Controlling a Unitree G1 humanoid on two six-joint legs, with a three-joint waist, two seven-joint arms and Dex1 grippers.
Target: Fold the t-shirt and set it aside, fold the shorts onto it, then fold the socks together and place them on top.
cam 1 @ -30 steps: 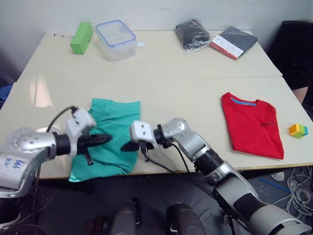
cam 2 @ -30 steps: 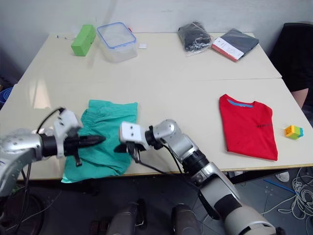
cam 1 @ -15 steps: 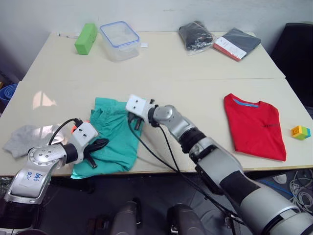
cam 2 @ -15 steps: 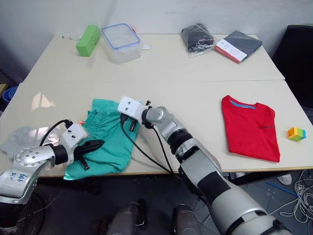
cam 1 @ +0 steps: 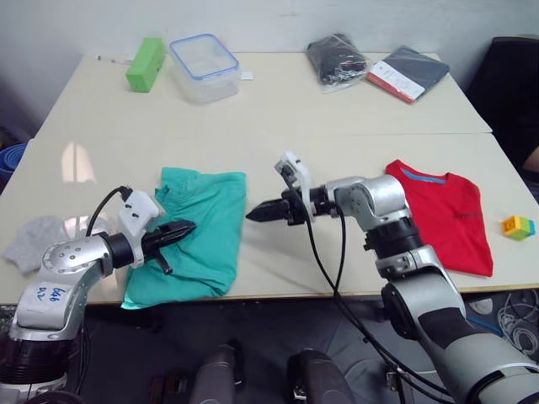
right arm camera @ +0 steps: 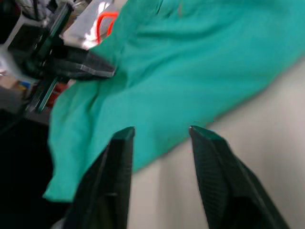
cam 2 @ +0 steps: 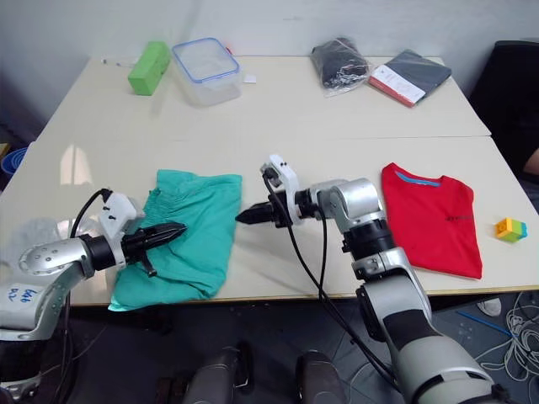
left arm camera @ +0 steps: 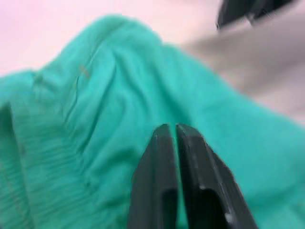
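Note:
The teal shorts point(cam 1: 200, 240) lie folded near the table's front left, with a bit of orange drawstring point(right arm camera: 107, 21) at their left side. My left gripper point(cam 1: 187, 225) hovers over their left part, its fingers point(left arm camera: 159, 143) almost touching with nothing between them. Just right of the shorts, over bare table, my right gripper point(cam 1: 253, 215) points at them with its fingers point(right arm camera: 123, 138) slightly apart and empty. The red t-shirt point(cam 1: 446, 219) lies folded flat at the right. A light grey clump, the socks point(cam 1: 29, 241), rests at the far left edge.
At the back of the table point(cam 1: 337, 118) stand a green block point(cam 1: 143, 63) and a clear box with a blue rim point(cam 1: 200, 67). A black bagged cloth point(cam 1: 335, 57) and a dark flat packet point(cam 1: 406, 71) lie beside them. A small coloured block point(cam 1: 514, 225) sits right of the t-shirt.
My right gripper has left the shorts' far edge, swung right off the cloth and opened. The shorts now lie flatter, their right edge straight. The left gripper stays over them.

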